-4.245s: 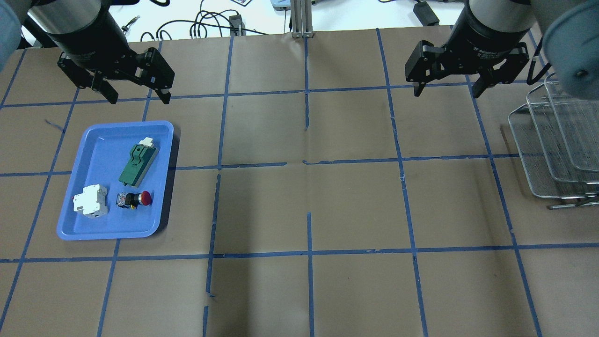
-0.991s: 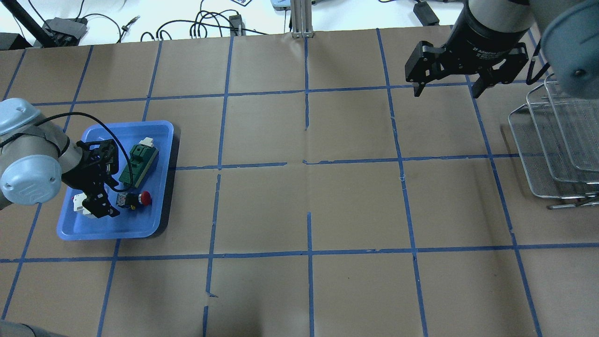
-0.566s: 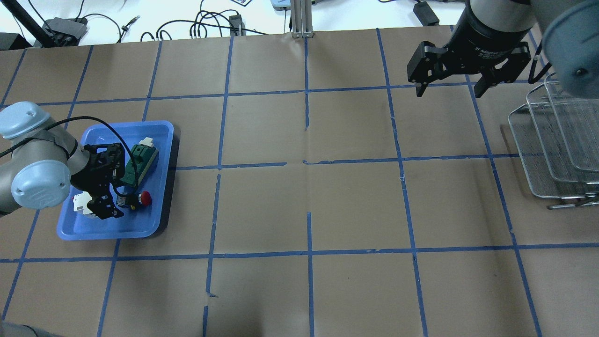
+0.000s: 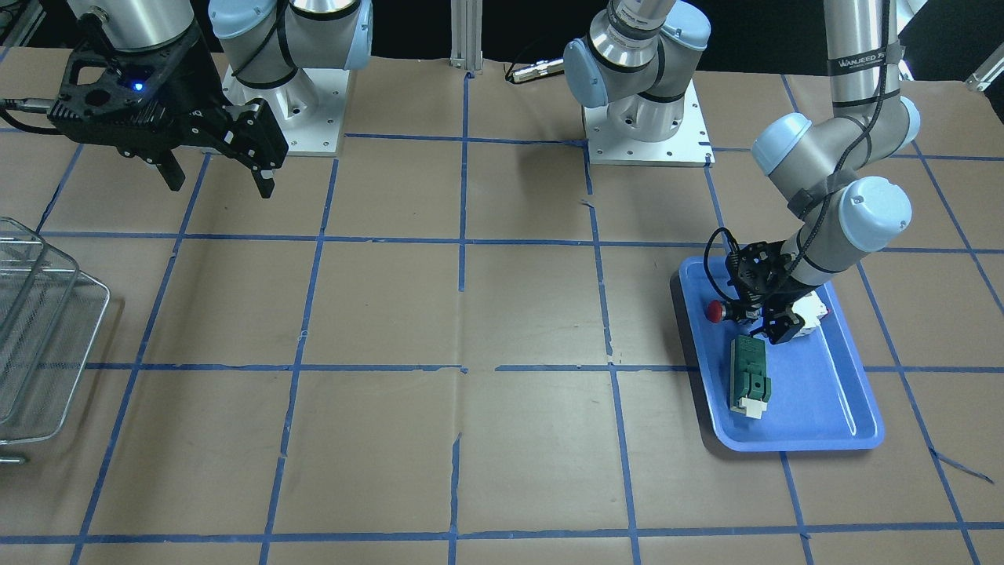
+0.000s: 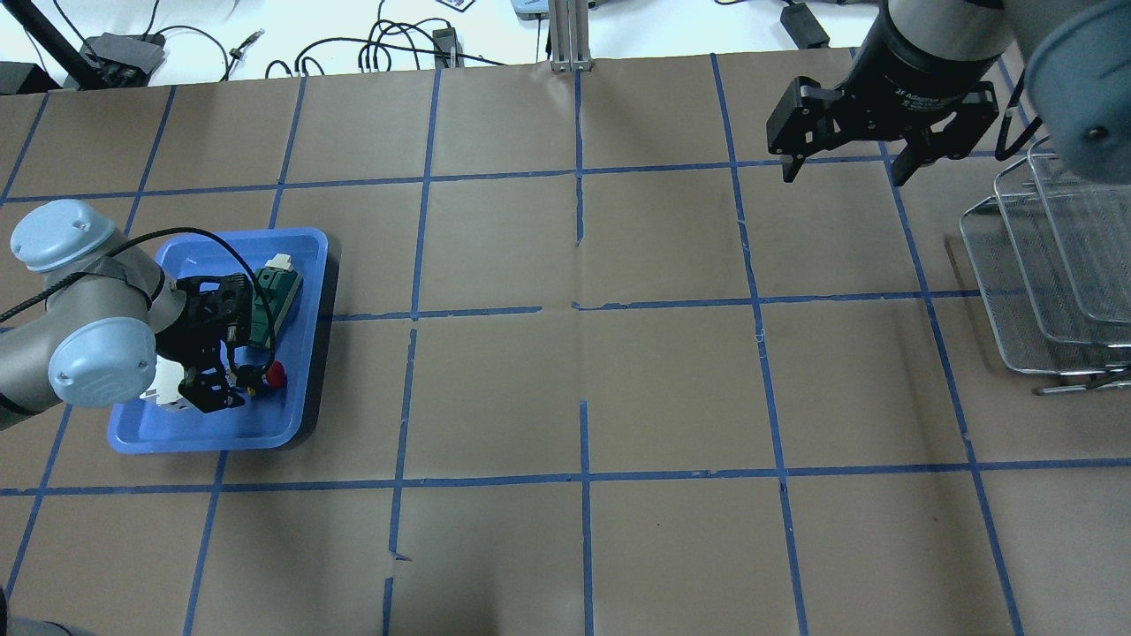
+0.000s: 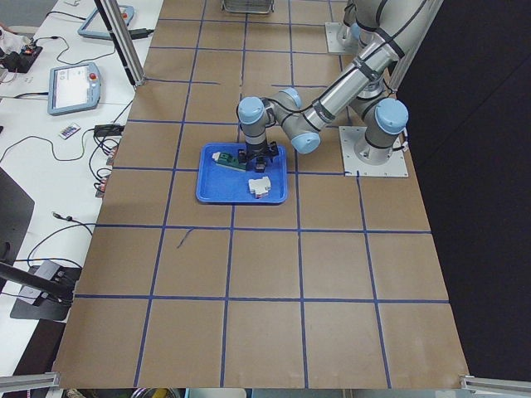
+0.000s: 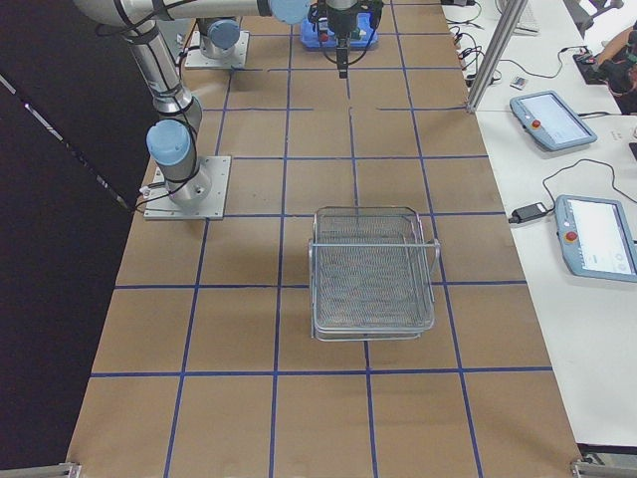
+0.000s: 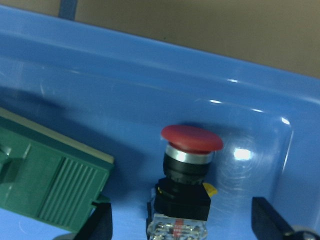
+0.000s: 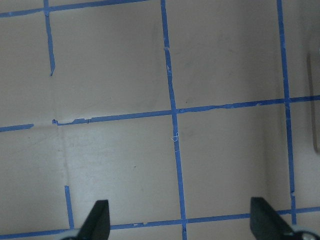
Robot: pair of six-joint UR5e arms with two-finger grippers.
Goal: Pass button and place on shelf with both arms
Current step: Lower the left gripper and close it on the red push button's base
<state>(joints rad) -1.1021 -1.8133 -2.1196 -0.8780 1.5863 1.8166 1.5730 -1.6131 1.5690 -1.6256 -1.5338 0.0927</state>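
Button: the red-headed push-button (image 8: pixel 191 165) lies on its side in the blue tray (image 5: pixel 203 439), red head toward the tray wall that faces the middle of the counter (image 5: pixel 671 380).
Left arm: the left arm (image 5: pixel 97 327) bends low over the tray, wrist down at the button's rear end.
Left jaws: wide apart, one tip on each side of the button's rear block; the wrist view shows clear gaps on both sides, so nothing is gripped.
Green module: the green rectangular module (image 5: pixel 274 296) lies in the same tray, just beside the button and its black body, on the side farther from the robot.
White block: the white breaker-like block (image 6: pixel 260 186) sits in the tray, largely hidden under the left wrist in the overhead view.
Right arm: the right arm (image 5: pixel 937 35) hangs above bare counter, well apart from the tray.
Right jaws: wide apart and empty, pointing down at the taped grid.
Shelf: the wire-mesh shelf (image 7: pixel 373 269) stands on the counter at the robot's right end, near the right arm, far from the button.
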